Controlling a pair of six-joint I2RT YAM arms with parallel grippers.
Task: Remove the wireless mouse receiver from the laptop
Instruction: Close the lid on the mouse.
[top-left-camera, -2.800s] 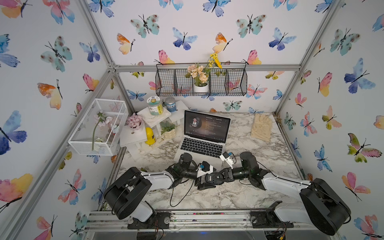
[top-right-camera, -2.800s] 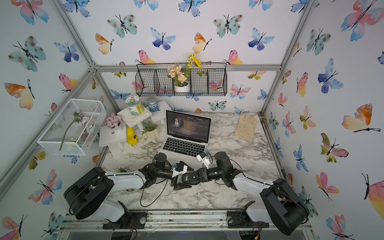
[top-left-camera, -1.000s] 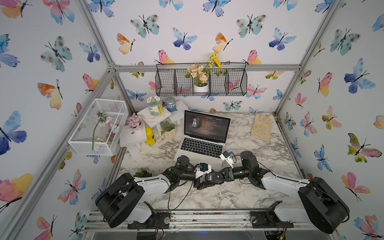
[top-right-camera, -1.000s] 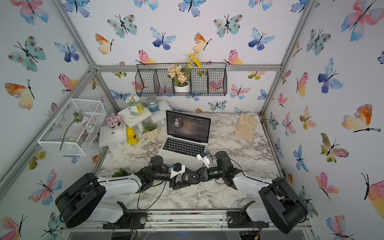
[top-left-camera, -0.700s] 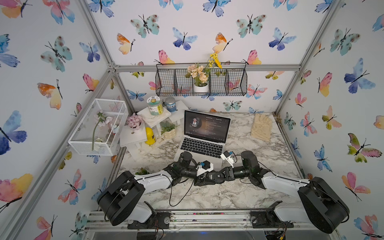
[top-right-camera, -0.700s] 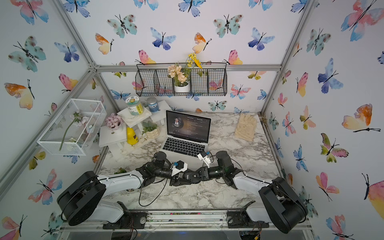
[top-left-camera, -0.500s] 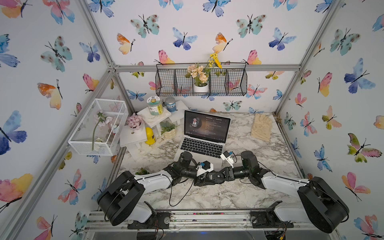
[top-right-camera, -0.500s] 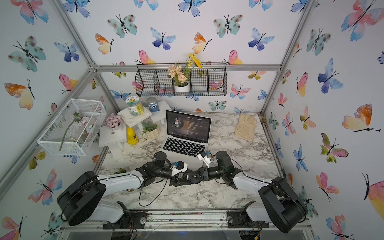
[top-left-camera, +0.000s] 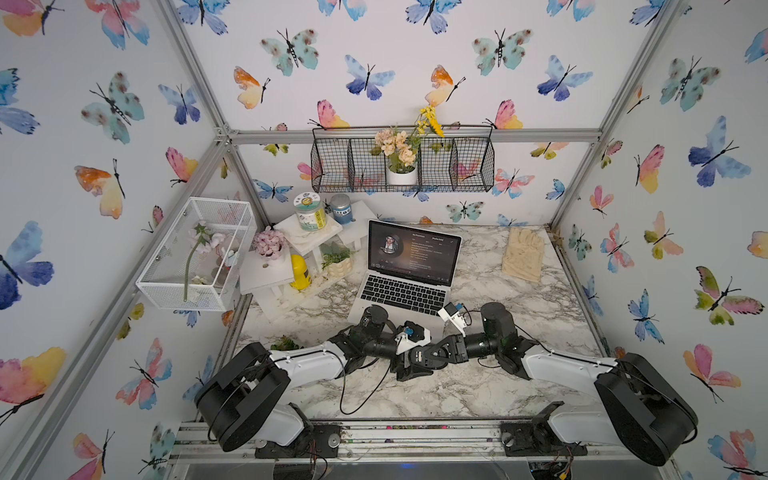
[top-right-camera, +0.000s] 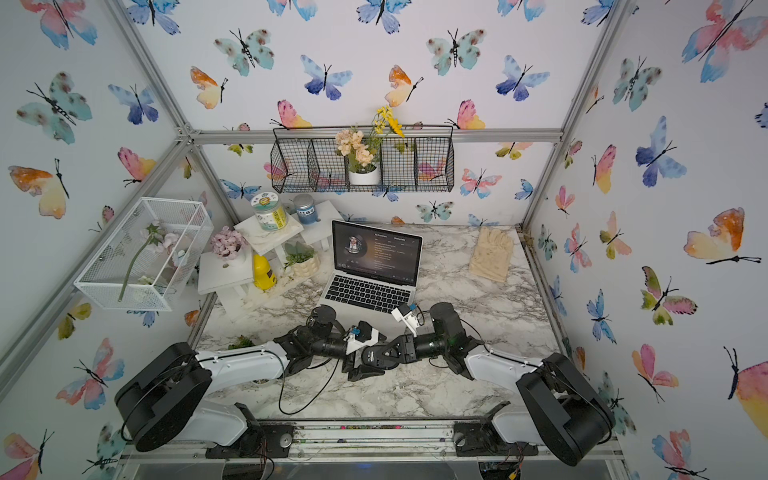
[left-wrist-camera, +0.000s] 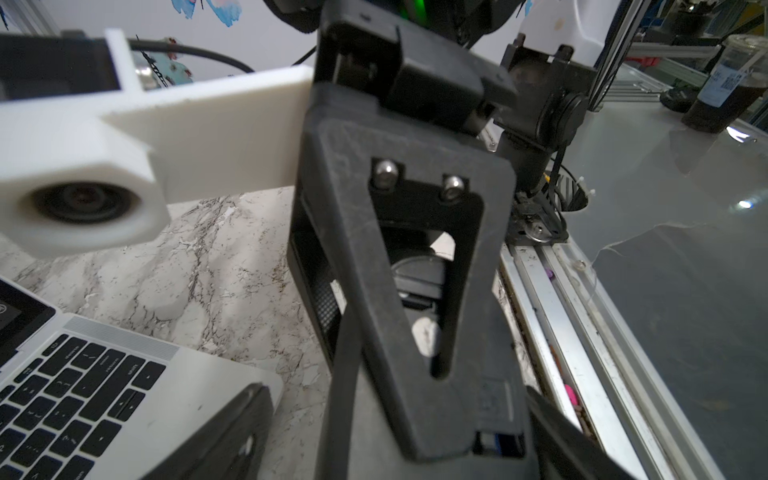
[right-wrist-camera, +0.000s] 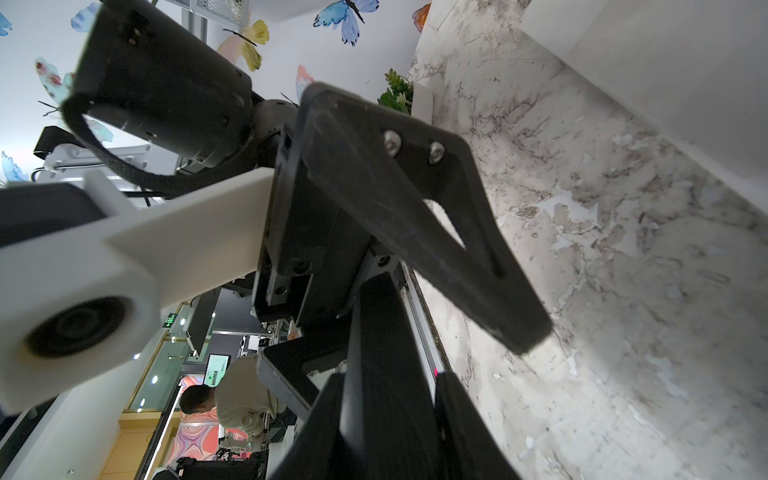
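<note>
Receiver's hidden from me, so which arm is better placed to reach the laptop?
Probably left: the left end effector stands open, one finger beside the laptop corner; the right end effector's opening is unclear.

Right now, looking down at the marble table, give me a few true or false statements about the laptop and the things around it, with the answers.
1. The slim silver laptop with black keys is open with its screen lit. True.
2. The pale beige gloves lie on its keyboard. False: they lie on the white marble table, apart from the laptop, toward the back right corner.
3. The white flower pot sits in the black wire basket on the back wall. True.
4. The yellow plastic bottle stands on the laptop's right. False: it stands on its left.
</note>
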